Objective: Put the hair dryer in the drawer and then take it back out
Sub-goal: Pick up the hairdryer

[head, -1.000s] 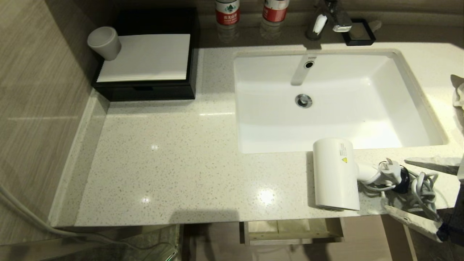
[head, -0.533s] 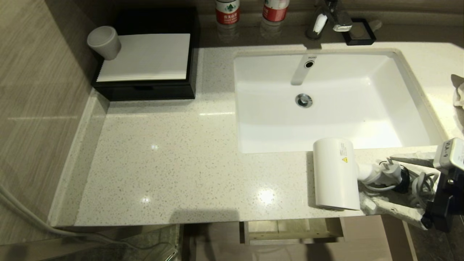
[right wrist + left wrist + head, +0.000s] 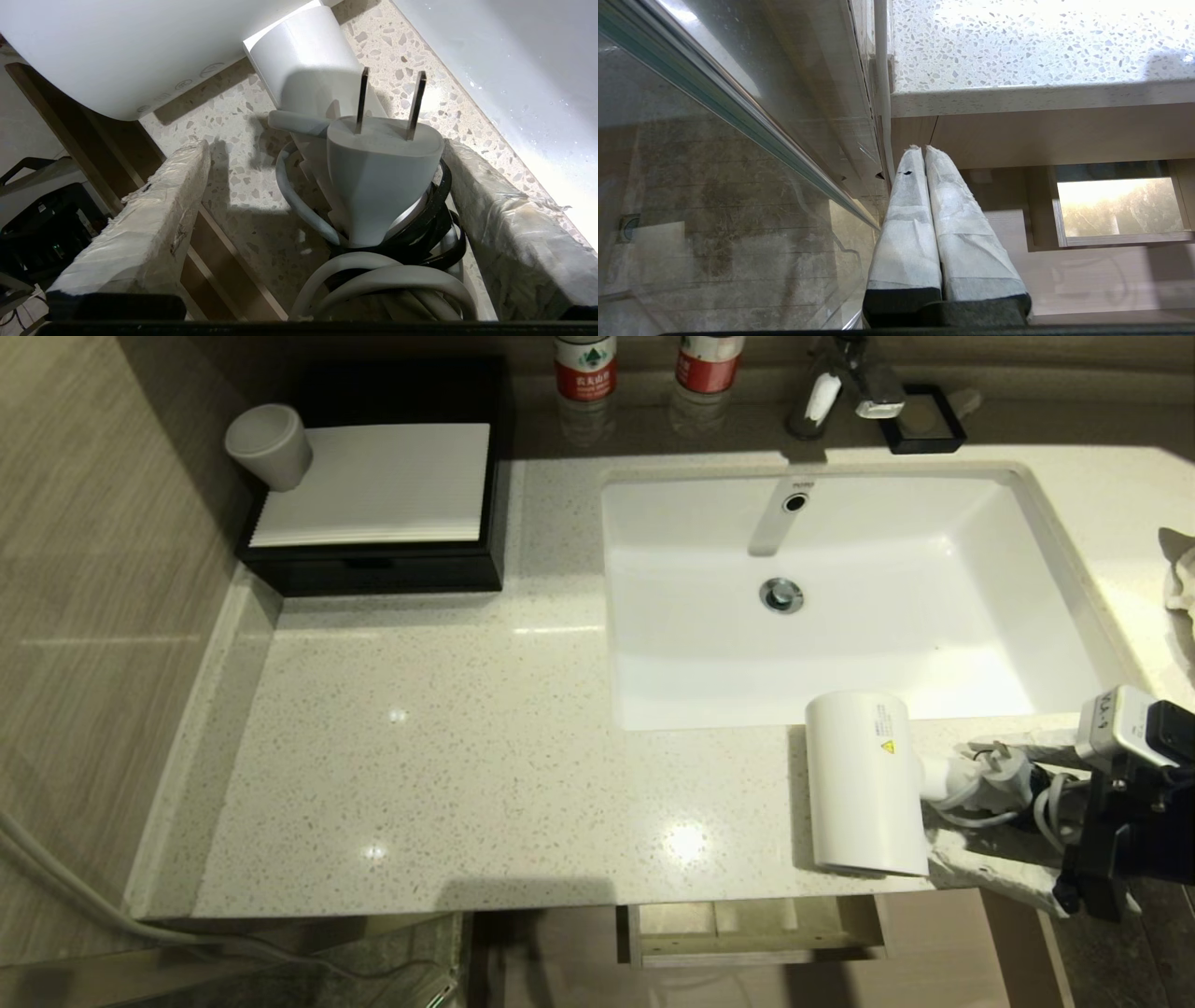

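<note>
Head view: hair dryer lies on counter at 5 o'clock, just beside sink; drawer partly out below it, nothing stowed yet. Yellow warning triangle shows; bottle labels illegible. Left wrist view: left gripper closed, empty, parked under the counter edge. Right wrist view: right gripper spread wide, straddling plug and cord, not clamped.

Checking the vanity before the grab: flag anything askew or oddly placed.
The small white hair dryer lies on the speckled countertop with its barrel end just short of the front edge, above the open light-wood drawer. Its coiled white cord and plug sit loose between the open right claw's wrapped fingers.
</note>
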Robot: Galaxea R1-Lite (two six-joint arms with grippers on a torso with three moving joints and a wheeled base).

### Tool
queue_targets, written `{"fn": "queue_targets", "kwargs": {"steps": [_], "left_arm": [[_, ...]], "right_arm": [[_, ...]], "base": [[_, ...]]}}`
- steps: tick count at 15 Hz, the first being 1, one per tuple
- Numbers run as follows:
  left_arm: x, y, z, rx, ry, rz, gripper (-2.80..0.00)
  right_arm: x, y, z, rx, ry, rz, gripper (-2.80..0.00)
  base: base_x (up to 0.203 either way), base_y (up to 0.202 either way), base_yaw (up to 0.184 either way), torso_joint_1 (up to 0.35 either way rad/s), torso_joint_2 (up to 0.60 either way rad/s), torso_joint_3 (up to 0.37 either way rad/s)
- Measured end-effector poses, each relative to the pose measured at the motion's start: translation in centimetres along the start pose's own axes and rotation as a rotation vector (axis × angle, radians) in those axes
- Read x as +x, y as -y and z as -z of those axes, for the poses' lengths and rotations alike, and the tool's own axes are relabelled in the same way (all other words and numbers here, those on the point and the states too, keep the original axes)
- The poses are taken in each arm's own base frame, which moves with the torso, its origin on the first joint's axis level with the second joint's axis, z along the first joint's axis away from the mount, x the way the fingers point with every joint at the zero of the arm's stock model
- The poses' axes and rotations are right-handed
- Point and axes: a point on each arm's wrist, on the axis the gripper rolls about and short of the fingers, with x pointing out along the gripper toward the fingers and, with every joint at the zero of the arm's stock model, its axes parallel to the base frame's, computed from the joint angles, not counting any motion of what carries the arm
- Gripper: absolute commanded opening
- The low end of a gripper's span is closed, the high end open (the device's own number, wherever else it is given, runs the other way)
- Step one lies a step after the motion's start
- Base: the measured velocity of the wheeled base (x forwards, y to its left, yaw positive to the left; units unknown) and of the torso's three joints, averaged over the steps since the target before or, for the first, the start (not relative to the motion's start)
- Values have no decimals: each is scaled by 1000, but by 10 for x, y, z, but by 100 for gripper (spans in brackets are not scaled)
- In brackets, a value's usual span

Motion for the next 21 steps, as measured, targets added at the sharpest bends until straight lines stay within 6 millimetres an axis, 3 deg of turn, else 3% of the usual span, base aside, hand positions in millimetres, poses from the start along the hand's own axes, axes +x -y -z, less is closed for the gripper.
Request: {"fn": "queue_targets", "kwargs": {"steps": [2, 3, 13, 21], "left_arm": [[0, 0, 0, -1, 0, 0, -280], [0, 0, 0, -1, 0, 0, -280], [0, 0, 0, 0, 0, 0, -280], [0, 0, 0, -1, 0, 0, -280]], "right_arm": [[2, 1, 2, 11, -2, -15, 0], [3, 1, 3, 15, 3, -24, -280], [2, 1, 5, 26, -5, -24, -280], [-20, -1, 1, 30, -9, 43, -280]], "base": [[0, 0, 0, 0, 0, 0], [0, 0, 0, 0, 0, 0], [0, 0, 0, 0, 0, 0], [0, 0, 0, 18, -43, -20]]}}
